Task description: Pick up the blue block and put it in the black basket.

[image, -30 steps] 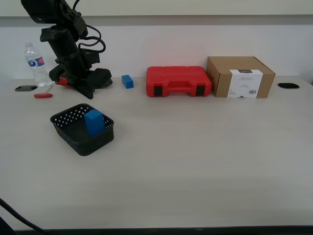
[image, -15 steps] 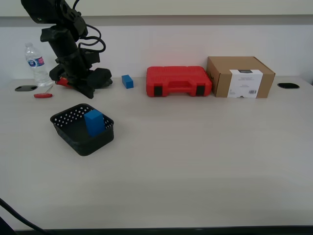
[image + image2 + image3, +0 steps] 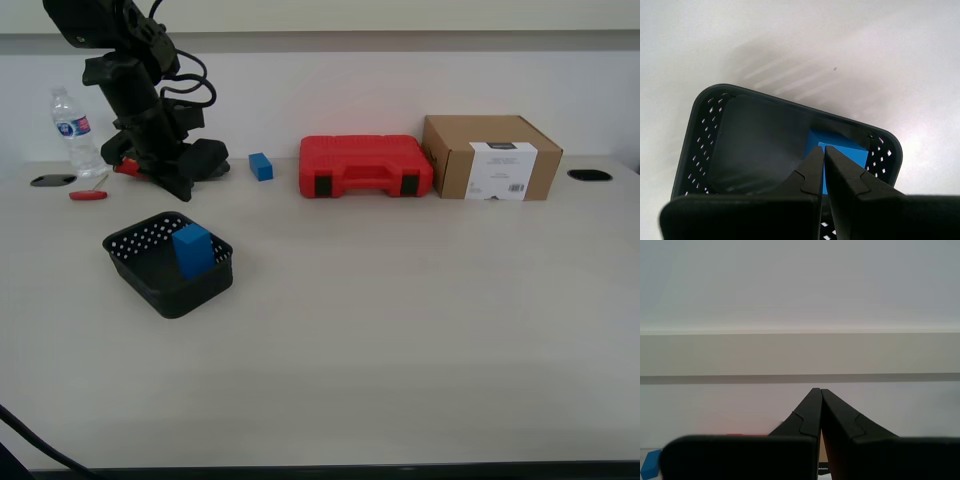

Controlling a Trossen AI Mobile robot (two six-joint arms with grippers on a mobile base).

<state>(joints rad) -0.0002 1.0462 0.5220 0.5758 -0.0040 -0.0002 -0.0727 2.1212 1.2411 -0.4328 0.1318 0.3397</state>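
Blue block [image 3: 192, 250] sitting inside black basket [image 3: 135, 262], task apparently complete; my first gripper [image 3: 822, 149] hovering above it, jaws pressed together, empty; my second gripper [image 3: 818, 390] likewise clenched, idling

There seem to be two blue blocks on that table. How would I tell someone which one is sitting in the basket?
Start at the big red plastic carry case at the table's back edge, then look toward the exterior view's left and nearer the camera to the low black perforated plastic basket. The larger bright blue rectangular block stands inside it; the smaller blue block lies on the bare table beside the case.
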